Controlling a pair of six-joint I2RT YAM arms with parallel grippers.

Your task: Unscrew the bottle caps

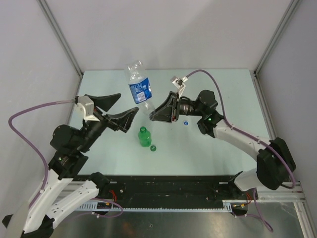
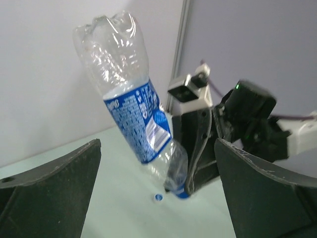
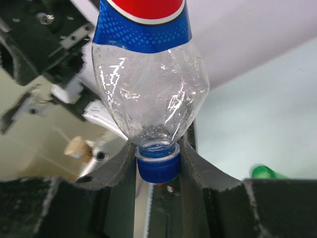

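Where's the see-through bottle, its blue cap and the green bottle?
clear plastic bottle with blue label (image 1: 139, 90): top view, held up by its cap.
round blue plastic cap (image 3: 157, 167): right wrist view, in the right gripper.
small green plastic bottle (image 1: 144, 138): top view, on its body.

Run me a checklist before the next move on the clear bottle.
1. Right gripper shut on the blue cap: ok.
2. Left gripper open, apart from the clear bottle: ok.
3. Bottle body steadied for twisting: not ok, it leans, held by the cap alone.
4. Cap loosened: cannot tell.
5. Green bottle uncapped, green cap beside it on the table: ok.
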